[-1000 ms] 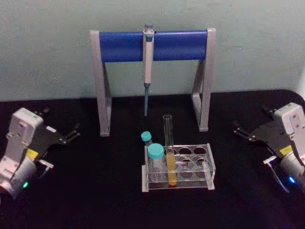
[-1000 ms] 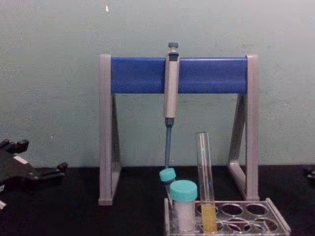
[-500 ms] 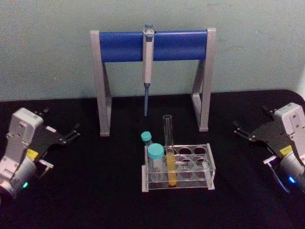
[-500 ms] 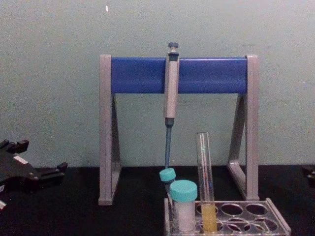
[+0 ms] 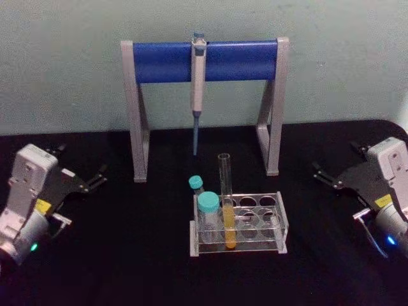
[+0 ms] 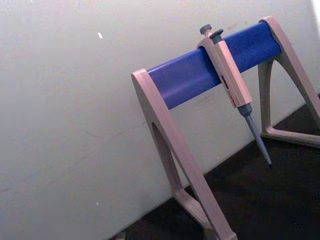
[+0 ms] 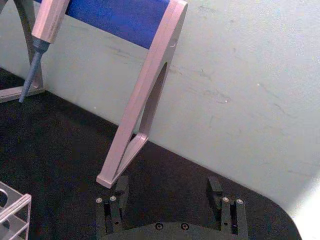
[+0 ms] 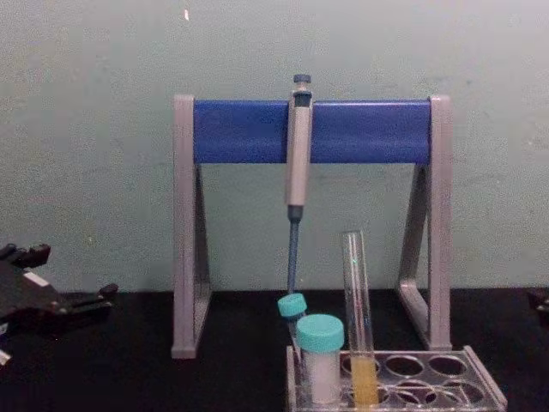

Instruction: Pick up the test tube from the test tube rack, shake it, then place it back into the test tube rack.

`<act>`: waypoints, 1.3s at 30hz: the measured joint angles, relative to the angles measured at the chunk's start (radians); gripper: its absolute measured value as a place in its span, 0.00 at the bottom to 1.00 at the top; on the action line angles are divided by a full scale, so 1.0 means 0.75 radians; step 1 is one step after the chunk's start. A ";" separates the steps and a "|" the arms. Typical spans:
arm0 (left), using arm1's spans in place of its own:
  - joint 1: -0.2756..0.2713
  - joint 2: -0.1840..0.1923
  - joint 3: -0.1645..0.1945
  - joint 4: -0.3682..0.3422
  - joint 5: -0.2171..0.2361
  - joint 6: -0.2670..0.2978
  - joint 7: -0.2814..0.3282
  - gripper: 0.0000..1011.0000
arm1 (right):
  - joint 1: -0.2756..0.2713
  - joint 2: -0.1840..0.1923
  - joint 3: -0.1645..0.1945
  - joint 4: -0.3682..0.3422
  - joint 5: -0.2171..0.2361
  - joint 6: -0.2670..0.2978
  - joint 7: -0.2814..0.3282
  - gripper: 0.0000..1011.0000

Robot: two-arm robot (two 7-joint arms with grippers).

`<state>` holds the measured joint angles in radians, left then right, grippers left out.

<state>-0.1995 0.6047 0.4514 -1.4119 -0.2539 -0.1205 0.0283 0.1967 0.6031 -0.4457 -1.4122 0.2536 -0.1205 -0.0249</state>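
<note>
The test tube (image 5: 225, 199) stands upright in a front-left hole of the clear test tube rack (image 5: 271, 224) at the table's centre, with yellow liquid in its lower part. From the chest view the test tube (image 8: 357, 309) rises well above the test tube rack (image 8: 482, 393). My left gripper (image 5: 99, 177) rests far to the left of the rack, open and holding nothing. My right gripper (image 5: 320, 174) sits far to the right, also open. In the right wrist view the right gripper (image 7: 168, 199) shows its two fingers wide apart over the black table.
Two teal-capped vials (image 5: 207, 210) stand in the rack's left end, beside the tube. Behind the rack is a grey-legged stand with a blue crossbar (image 5: 204, 60), and a pipette (image 5: 197, 89) hangs from it. The black table (image 5: 127, 255) lies between each gripper and the rack.
</note>
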 joint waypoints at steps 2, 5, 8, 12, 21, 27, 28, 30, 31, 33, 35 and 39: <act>0.000 0.000 0.000 0.000 0.000 0.000 0.000 0.99 | -0.009 -0.002 0.011 -0.006 0.000 0.001 0.010 0.99; 0.000 0.000 0.000 0.000 0.000 0.000 0.000 0.99 | -0.029 0.003 0.025 -0.031 0.009 0.011 0.032 0.99; 0.000 0.000 0.000 0.000 0.000 0.000 0.000 0.99 | -0.058 0.015 0.038 -0.069 0.028 0.026 0.065 0.99; 0.000 0.000 0.000 0.000 0.000 0.000 0.000 0.99 | -0.105 0.034 0.058 -0.136 0.075 0.047 0.132 0.99; 0.000 0.000 0.000 0.000 0.000 0.000 0.000 0.99 | -0.179 0.045 0.087 -0.255 0.208 0.077 0.297 0.99; 0.000 0.000 0.000 0.000 0.000 0.000 0.000 0.99 | -0.191 0.031 0.080 -0.306 0.260 0.102 0.406 0.99; 0.000 0.000 0.000 0.000 0.000 0.000 0.000 0.99 | -0.190 0.025 0.075 -0.313 0.273 0.112 0.433 0.99; 0.000 0.000 0.000 0.000 0.000 0.000 0.000 0.99 | -0.187 0.017 0.070 -0.320 0.286 0.123 0.461 0.99; 0.000 0.000 0.000 0.000 0.000 0.000 0.000 0.99 | -0.186 0.014 0.068 -0.322 0.292 0.128 0.471 0.99; 0.000 0.000 0.000 0.000 0.000 0.000 0.000 0.99 | -0.181 0.003 0.059 -0.329 0.309 0.146 0.513 0.99; 0.000 0.000 0.000 0.000 0.000 0.000 0.000 0.99 | -0.176 -0.006 0.052 -0.338 0.326 0.162 0.552 0.99; 0.000 0.000 0.000 0.000 0.000 0.000 0.000 0.99 | -0.165 -0.024 0.043 -0.344 0.343 0.186 0.604 0.99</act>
<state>-0.1995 0.6047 0.4514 -1.4120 -0.2539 -0.1205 0.0283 0.0728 0.5852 -0.4135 -1.6704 0.5111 0.0193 0.4282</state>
